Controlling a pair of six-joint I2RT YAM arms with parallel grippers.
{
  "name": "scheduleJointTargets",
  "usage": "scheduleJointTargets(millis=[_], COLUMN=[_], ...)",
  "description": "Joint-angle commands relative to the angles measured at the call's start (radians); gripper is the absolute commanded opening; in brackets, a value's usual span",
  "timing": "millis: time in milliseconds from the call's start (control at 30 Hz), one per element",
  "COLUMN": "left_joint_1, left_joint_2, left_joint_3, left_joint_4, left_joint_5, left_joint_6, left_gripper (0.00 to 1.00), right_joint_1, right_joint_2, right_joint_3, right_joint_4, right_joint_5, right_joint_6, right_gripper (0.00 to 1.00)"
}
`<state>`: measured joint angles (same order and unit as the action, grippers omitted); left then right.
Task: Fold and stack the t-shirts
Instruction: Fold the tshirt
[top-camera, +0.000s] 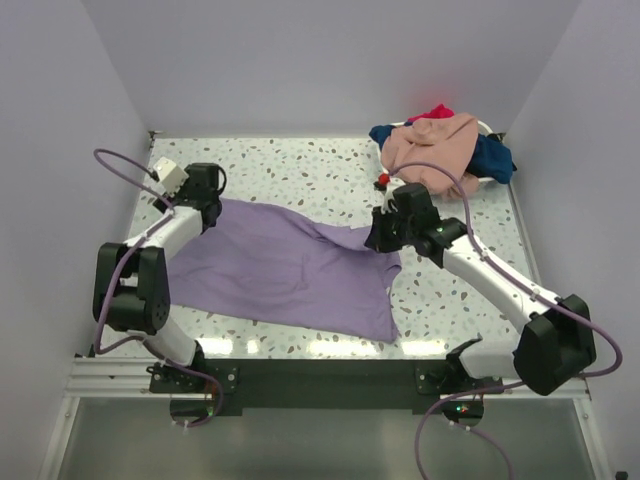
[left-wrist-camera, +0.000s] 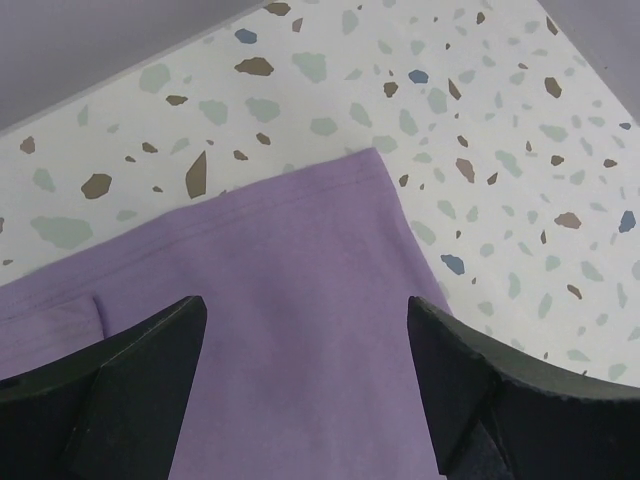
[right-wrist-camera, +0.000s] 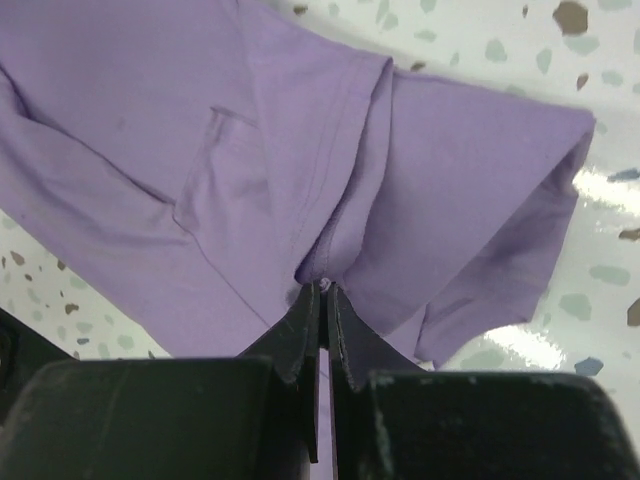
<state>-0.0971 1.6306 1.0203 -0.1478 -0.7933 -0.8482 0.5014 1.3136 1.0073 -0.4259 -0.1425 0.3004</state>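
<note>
The lavender-purple t-shirt (top-camera: 285, 268) lies spread on the speckled table, slanting from far left to near right. My right gripper (top-camera: 378, 236) is shut on a pinch of its far-right edge, the fabric bunched at the fingertips in the right wrist view (right-wrist-camera: 322, 285). My left gripper (top-camera: 205, 215) is open over the shirt's far-left corner (left-wrist-camera: 300, 260), fingers apart with purple cloth between them. A peach-pink t-shirt (top-camera: 432, 145), a navy blue one (top-camera: 494, 158) and a bit of a red one (top-camera: 432, 111) are heaped at the far right.
The white oval basket (top-camera: 489, 127) under the heap stands at the far right corner, mostly hidden. The small red object (top-camera: 383, 179) near it is part of my right arm. Walls close in the table (top-camera: 300, 165) on the left, right and far sides.
</note>
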Motion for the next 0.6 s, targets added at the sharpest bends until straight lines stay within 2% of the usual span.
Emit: scheduleJointTargets(millis=[0, 167, 333, 433, 567], left_joint_1=[-0.013, -0.039, -0.039, -0.039, -0.039], left_joint_2=[0.017, 0.129, 0.227, 0.348, 0.429], left_joint_3=[0.059, 0.207, 0.372, 0.510, 0.609], left_joint_4=[0.004, -0.076, -0.079, -0.140, -0.176], left_joint_5=[-0.072, -0.130, -0.165, -0.181, -0.176], left_joint_6=[0.031, 0.003, 0.060, 0.081, 0.081], left_gripper=[0.86, 0.85, 0.86, 0.85, 0.84], right_joint_1=[0.012, 0.012, 0.011, 0.012, 0.012], right_joint_2=[-0.043, -0.097, -0.137, -0.157, -0.165], right_joint_3=[-0.048, -0.085, -0.076, -0.088, -0.107], right_joint_4=[-0.036, -0.072, -0.109, -0.108, -0.087], right_joint_5=[0.031, 0.066, 0.075, 0.073, 0.057], right_joint_6=[0.026, 0.019, 0.002, -0.003, -0.001], right_gripper=[0.00, 0.00, 0.00, 0.00, 0.00])
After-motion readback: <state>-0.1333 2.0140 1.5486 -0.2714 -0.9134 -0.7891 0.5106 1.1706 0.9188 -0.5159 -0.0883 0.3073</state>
